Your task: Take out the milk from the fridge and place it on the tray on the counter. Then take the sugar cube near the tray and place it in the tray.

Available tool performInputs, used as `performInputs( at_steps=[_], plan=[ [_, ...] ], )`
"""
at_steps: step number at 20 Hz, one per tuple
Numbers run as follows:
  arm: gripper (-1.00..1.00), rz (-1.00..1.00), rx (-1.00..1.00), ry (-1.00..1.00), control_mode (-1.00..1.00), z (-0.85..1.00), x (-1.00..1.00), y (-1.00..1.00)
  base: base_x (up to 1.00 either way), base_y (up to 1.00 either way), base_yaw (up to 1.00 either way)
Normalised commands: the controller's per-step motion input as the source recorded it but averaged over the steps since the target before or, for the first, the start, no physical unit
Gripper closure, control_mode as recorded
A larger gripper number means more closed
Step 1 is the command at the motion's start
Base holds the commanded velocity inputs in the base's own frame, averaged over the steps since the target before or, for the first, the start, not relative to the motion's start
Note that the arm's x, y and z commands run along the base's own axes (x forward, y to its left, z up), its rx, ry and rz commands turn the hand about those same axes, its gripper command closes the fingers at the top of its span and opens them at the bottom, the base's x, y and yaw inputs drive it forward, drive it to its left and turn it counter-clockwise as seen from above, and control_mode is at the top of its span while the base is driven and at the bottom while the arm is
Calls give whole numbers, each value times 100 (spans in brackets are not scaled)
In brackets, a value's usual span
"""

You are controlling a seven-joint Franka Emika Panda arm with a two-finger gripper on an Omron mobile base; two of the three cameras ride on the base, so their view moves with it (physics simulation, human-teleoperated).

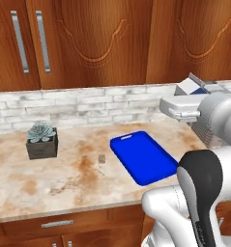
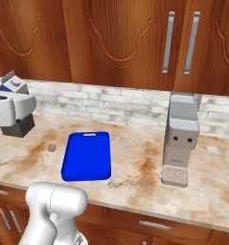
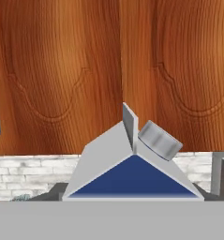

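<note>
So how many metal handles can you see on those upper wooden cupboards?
4: a pair above the potted succulent, and a pair above the grey machine. More may lie outside these pictures.

Tray (image 1: 145, 159) glossy blue plastic, smooth. Counter (image 1: 64, 178) polished marbled stone, rust stains. Cabinet doors (image 1: 97, 38) varnished wood, metal handles (image 1: 19, 42). Backsplash (image 1: 78, 103) rough pale brick. Milk (image 3: 132, 164) matt carton, grey cap.
</note>
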Motion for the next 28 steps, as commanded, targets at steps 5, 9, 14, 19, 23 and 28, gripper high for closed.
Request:
performInputs(
  at_steps=[5, 9, 14, 19, 23, 28],
  plan=[
    [100, 0, 0, 0, 100, 0, 0, 0, 10, -17, -24],
    [100, 0, 0, 0, 100, 0, 0, 0, 0, 0, -13],
    [100, 4, 0, 0, -100, -14, 1, -3, 2, 0, 1],
    [100, 26, 3, -1, -100, -79, -1, -50, 0, 0, 0],
    [100, 32, 7, -1, -100, -75, 18, -43, 0, 0, 0],
    [100, 26, 12, -14, -100, -71, 33, -33, 0, 0, 0]
  ],
)
